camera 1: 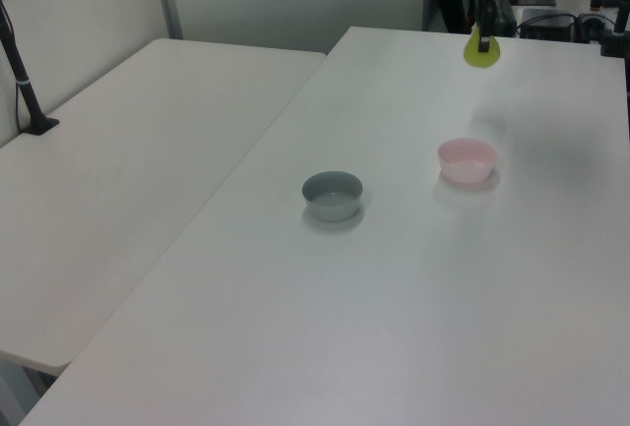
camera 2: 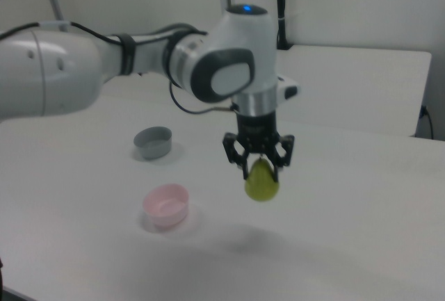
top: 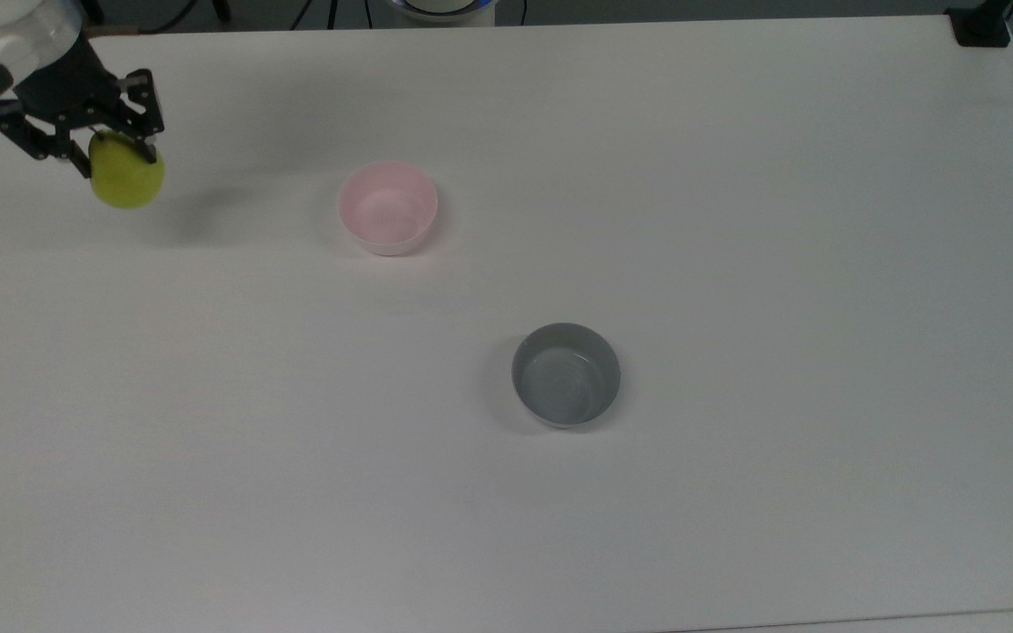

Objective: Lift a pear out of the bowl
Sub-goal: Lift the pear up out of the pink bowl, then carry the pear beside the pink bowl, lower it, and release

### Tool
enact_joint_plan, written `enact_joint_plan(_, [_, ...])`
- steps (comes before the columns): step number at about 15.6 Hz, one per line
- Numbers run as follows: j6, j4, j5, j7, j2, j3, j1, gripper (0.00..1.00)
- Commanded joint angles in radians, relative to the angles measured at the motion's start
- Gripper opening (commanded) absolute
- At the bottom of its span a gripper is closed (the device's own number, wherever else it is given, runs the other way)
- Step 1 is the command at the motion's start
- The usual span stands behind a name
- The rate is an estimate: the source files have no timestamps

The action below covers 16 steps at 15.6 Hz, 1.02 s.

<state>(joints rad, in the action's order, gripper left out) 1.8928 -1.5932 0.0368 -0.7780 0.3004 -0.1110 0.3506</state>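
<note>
A yellow-green pear (top: 127,180) (camera 1: 481,51) (camera 2: 261,183) hangs in the air above the white table, its narrow top clamped in my gripper (top: 111,148) (camera 2: 261,167), which is shut on it. The pale pink bowl (top: 388,207) (camera 1: 467,160) (camera 2: 166,204) stands empty on the table. In the top view the pear is far to the bowl's left; in the right view it is to the bowl's right and well above the tabletop. The pear's shadow falls on the table between them.
A grey bowl (top: 566,374) (camera 1: 333,195) (camera 2: 152,142) stands empty farther along the white table (top: 735,264). A second white table (camera 1: 128,141) adjoins it on the left view's left. A black post base (top: 981,26) sits at the top view's upper right corner.
</note>
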Motion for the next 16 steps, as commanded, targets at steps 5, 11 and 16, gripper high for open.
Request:
enact_joint_plan(5, [0.153,-0.031,0.017,-0.101,0.118,-0.006,0.039,0.05])
enact_joint_plan(11, [0.215,-0.082,0.021,-0.060,0.126,-0.006,0.041,0.05])
enact_joint_plan(16, [0.212,-0.085,0.021,-0.015,0.131,-0.006,0.039,0.34])
